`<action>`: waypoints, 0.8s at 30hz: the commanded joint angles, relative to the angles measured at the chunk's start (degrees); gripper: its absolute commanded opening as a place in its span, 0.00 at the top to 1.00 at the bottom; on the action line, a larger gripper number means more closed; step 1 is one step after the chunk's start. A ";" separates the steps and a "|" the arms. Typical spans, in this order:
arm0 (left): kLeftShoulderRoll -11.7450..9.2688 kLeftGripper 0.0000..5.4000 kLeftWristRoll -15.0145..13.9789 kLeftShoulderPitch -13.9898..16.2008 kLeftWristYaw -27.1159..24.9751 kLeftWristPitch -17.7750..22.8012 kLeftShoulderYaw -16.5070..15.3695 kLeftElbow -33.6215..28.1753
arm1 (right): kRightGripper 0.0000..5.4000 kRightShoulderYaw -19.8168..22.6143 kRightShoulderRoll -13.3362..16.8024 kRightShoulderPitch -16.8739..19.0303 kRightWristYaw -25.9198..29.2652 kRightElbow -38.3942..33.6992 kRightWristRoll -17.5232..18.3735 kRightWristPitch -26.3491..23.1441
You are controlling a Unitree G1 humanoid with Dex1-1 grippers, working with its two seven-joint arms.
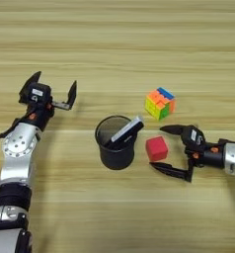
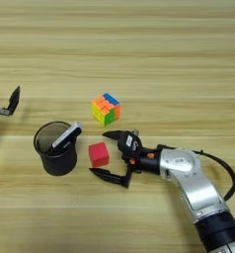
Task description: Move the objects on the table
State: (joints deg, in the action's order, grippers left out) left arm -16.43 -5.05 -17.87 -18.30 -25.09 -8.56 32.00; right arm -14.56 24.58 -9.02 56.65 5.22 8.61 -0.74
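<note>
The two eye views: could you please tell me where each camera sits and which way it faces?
Left eye view: on the head, looking down at the table; shows the whole left arm with the open left gripper, plus the right gripper.
Right eye view: beside it, reaching further right; shows the full right arm, only one left finger.
Shared: black cup with a boxy black-and-silver object, red cube between the open right fingers, puzzle cube.

Two cubes (image 1: 159, 103) (image 1: 156, 148), one cup (image 1: 117, 143), one boxy black-and-silver object.
</note>
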 commanded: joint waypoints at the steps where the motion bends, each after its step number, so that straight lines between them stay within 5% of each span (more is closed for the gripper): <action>1: -0.09 0.00 -0.19 0.01 -0.31 0.11 0.37 -0.93 | 0.01 -1.37 -0.42 -2.51 -0.59 3.05 -2.27 0.91; 24: 0.13 0.00 0.19 -0.19 0.36 0.05 0.69 -0.54 | 0.42 -1.97 -1.76 -5.00 -0.22 7.78 -3.35 3.08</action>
State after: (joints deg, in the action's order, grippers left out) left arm -16.31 -5.03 -17.77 -18.13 -25.08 -8.14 31.00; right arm -16.58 22.66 -12.71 56.63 12.53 5.85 1.83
